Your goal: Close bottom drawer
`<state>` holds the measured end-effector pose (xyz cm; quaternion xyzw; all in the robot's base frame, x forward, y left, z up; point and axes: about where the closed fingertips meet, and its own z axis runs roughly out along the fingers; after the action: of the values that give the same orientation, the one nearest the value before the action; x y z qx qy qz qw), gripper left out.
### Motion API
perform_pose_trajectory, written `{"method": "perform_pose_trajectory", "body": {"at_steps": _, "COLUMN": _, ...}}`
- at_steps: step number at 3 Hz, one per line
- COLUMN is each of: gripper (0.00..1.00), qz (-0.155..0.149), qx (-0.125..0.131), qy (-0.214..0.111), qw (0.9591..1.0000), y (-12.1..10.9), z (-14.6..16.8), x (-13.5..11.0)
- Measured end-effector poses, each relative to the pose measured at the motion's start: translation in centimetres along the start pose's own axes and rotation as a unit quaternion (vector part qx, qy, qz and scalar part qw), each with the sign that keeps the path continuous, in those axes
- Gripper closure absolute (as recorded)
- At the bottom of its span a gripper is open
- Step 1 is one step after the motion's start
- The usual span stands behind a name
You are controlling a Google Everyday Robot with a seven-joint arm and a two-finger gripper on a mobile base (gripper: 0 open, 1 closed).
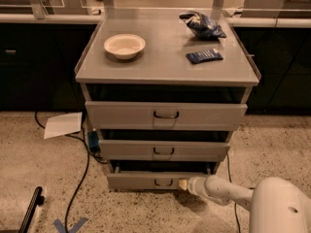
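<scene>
The bottom drawer (pixel 141 180) is the lowest, narrowest grey front of the cabinet, with a small dark wire handle (pixel 163 182). It stands out only a little from the cabinet, and a dark gap shows above its front. My gripper (pixel 183 184) is at the end of the white arm (pixel 223 191) that comes in from the lower right. Its tip rests against the drawer front just right of the handle. The inside of the drawer is hidden.
The middle drawer (pixel 131 150) and top drawer (pixel 126 114) stick out slightly above. On the cabinet top (pixel 160 67) are a white bowl (pixel 124 45), a blue bag (pixel 201 24) and a dark packet (pixel 204 56). Paper (pixel 63 124) and a cable (pixel 81 171) lie on the floor at left.
</scene>
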<state>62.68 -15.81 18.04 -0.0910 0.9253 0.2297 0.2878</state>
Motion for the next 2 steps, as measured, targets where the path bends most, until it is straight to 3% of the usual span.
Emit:
{"method": "perform_pose_trajectory", "body": {"at_steps": 1, "gripper": 1.0, "qz": -0.008, "qx": -0.005, "qy": -0.016, "qw": 0.9998, "y": 0.02, "z": 2.35, "x": -3.78}}
{"method": "perform_pose_trajectory", "body": {"at_steps": 2, "gripper": 1.0, "qz": -0.012, "qx": -0.004, "qy": -0.019, "qw": 0.9997, "y": 0.45, "z": 2.32, "x": -4.0}}
